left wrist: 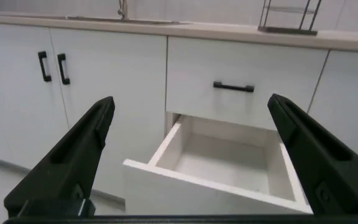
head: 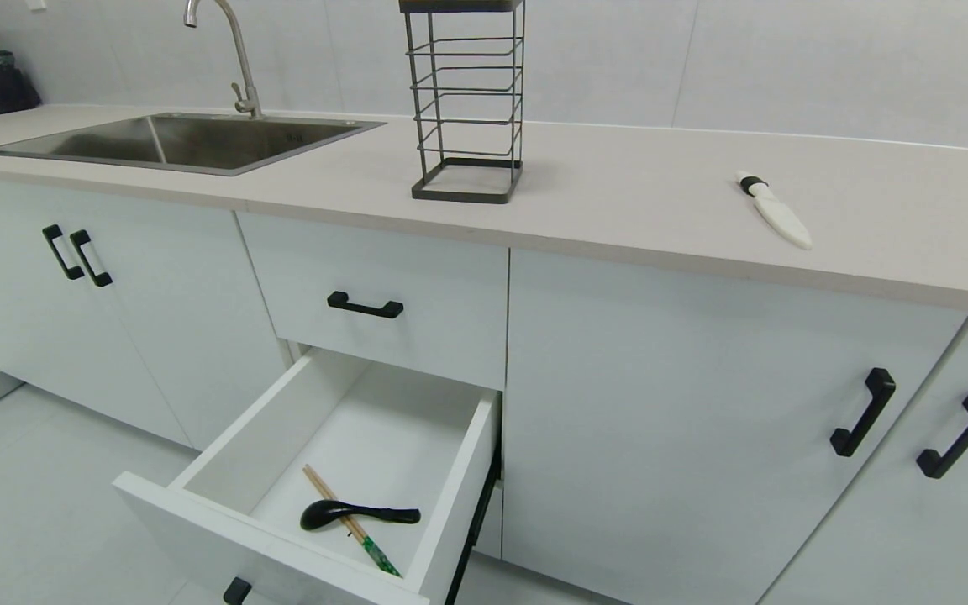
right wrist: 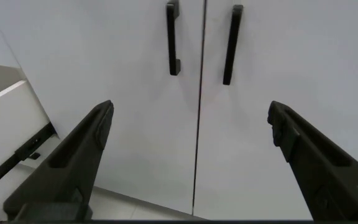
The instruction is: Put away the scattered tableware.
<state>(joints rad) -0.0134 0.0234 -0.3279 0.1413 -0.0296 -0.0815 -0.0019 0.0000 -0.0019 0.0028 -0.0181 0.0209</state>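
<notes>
Surface (head: pixel 618 210) up top, drawer (head: pixel 249 424) pulled open beneath its front edge, left pincer (left wrist: pixel 191 102) and right pincer (right wrist: pixel 190 107) both spread wide, white knife (head: pixel 774 210) lying toward the surface's right end, black spoon (head: pixel 366 512) crossing the chopsticks (head: pixel 323 489) at the drawer's front right corner.
</notes>
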